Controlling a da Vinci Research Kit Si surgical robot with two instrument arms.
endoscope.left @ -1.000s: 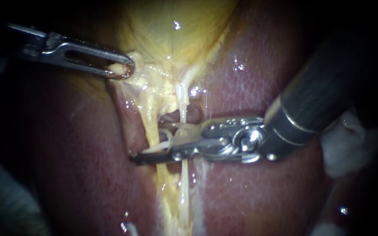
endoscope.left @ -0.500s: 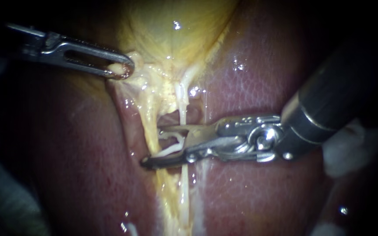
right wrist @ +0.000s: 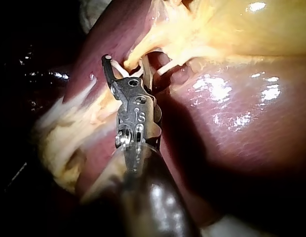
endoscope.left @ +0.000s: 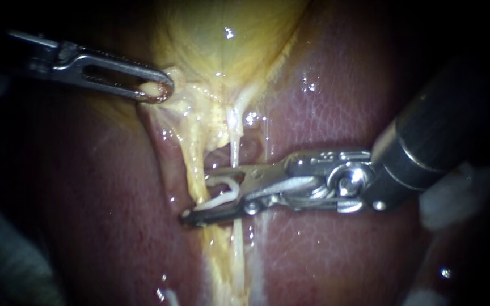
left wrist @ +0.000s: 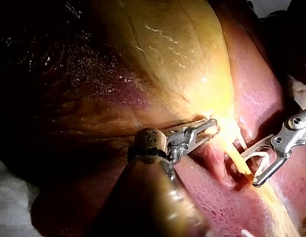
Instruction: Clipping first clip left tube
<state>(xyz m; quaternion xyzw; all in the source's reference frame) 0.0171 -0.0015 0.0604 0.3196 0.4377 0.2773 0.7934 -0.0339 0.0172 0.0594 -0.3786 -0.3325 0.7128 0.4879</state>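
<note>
Our right instrument (endoscope.left: pixel 198 192) comes in from the right. Its two jaws stand apart, and a white clip (endoscope.left: pixel 228 195) sits curled between them, one leg along each jaw. The left tube (endoscope.left: pixel 197 164) is a pale yellow, glistening strand. It runs down from the gallbladder (endoscope.left: pixel 222 45) and crosses the gap between these jaws near their tips, just beside the clip. The right tube (endoscope.left: pixel 235 144) is thinner and whiter. It runs down close beside the left one, passes behind the jaws nearer their hinge and shows again below them.

Our left instrument (endoscope.left: pixel 157 90) enters from the left, well apart from the right one. Its slotted jaws are clamped on a fold of yellow tissue at the lower end of the gallbladder. In the left wrist view this instrument (left wrist: pixel 210 128) grips the same fold, with the right instrument (left wrist: pixel 249 169) ahead of it.

Wet, dark red liver (endoscope.left: pixel 324 113) lies on both sides of the tubes. A soft white wad (endoscope.left: pixel 455 192) sits at the right edge beneath the right shaft.

We count two instruments, two tubes and one clip.
</note>
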